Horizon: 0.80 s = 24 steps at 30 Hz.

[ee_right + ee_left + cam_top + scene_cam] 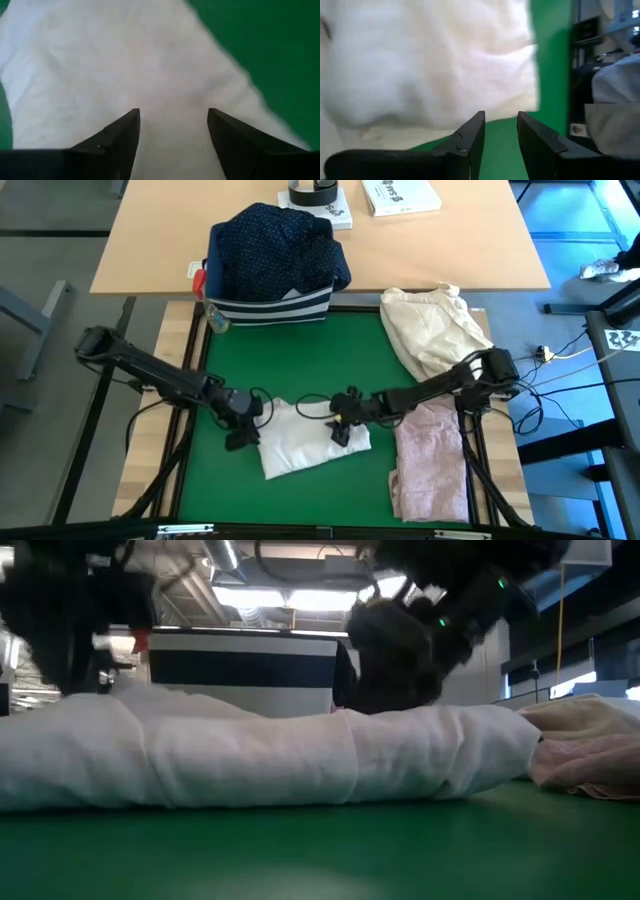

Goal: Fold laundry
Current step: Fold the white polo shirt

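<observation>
White shirt (312, 442) part-folded on green mat (350, 370), left gripper (242, 435) at its left edge with jaws narrow and empty, right gripper (342, 430) over its right end with jaws wide; pink top (432, 460) folded beside it; dotted shirt (275, 245) in bin (268, 310) remaining.

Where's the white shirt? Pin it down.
In the high view the white shirt lies folded on the green mat's near middle, between both end effectors, left of the pale pink top.
</observation>
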Each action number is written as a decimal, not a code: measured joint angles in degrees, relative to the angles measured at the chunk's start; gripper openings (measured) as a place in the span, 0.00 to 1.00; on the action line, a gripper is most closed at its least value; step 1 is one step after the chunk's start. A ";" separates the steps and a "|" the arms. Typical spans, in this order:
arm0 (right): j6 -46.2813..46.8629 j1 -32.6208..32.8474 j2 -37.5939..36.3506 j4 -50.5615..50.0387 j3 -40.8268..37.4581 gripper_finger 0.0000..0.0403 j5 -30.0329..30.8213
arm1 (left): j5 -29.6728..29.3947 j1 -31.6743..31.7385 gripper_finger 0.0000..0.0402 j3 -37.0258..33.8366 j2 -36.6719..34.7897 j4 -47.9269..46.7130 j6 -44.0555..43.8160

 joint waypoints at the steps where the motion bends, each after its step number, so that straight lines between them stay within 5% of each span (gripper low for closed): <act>1: -0.61 0.00 -0.41 -1.93 1.03 0.58 0.73 | -0.09 -0.10 0.27 1.35 -1.19 -2.06 0.82; 8: -6.44 0.07 -1.12 -10.87 8.07 0.58 4.58 | -7.74 1.20 0.28 5.25 -7.02 -6.23 4.62; 15: -8.13 -0.30 -1.18 -14.09 9.52 0.58 6.34 | -19.10 6.95 0.39 5.32 -5.93 -9.40 4.28; 24: -9.46 -0.83 -1.18 -16.48 9.52 0.58 5.93 | -10.41 8.56 0.44 3.08 1.70 -8.46 3.12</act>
